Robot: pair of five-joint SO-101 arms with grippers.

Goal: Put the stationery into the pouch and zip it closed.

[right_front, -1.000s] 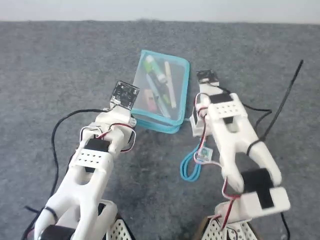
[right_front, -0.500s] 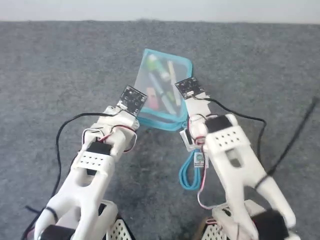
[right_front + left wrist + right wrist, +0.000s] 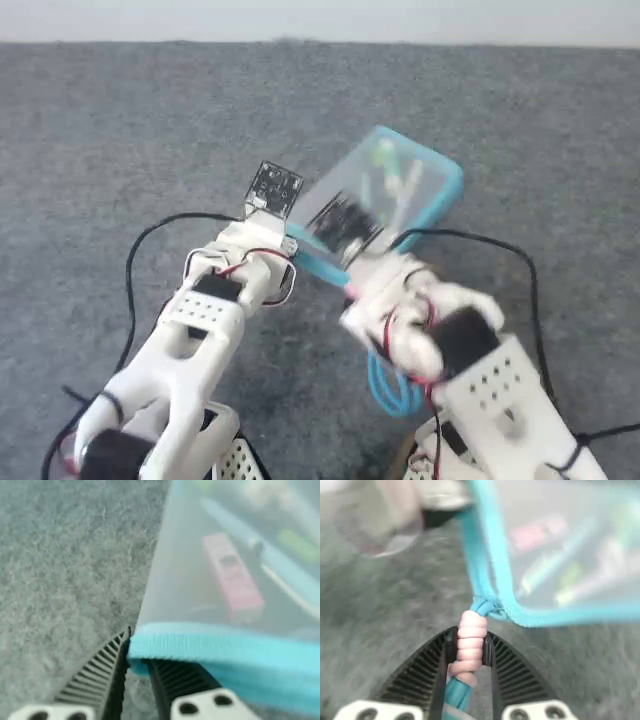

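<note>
1. The pouch (image 3: 390, 190), clear-sided with a teal fabric border, sits on the grey, felt-like tabletop (image 3: 120, 120). In the high view it is angled, just ahead of both arms.
2. The stationery (image 3: 385, 170) is inside the pouch. Through the clear wall the left wrist view shows a pink block (image 3: 232, 577) and a thin pale stick (image 3: 290, 594) beside it. Other green and white pieces farther in are too blurred to name.
3. The left pincer (image 3: 137, 652) is closed on the pouch's teal border at a corner, with one ribbed finger on each side of the fabric.
4. In the high view the left arm (image 3: 200, 320) reaches to the near-left corner of the pouch.
5. The right pincer (image 3: 469, 640) is closed on the pink beaded zip pull (image 3: 471, 637), pinching it between its two ribbed fingers.
6. The zip pull hangs from a corner of the pouch, where the teal border bends.
7. A teal cord (image 3: 455, 692) runs from the zip pull back between the right pincer's fingers.
8. In the high view the right arm (image 3: 490, 380) lies across the near-right side of the pouch. A blue cord loop (image 3: 385, 385) lies on the tabletop, partly under that arm.
9. Whether the zip is fully shut cannot be told.
</note>
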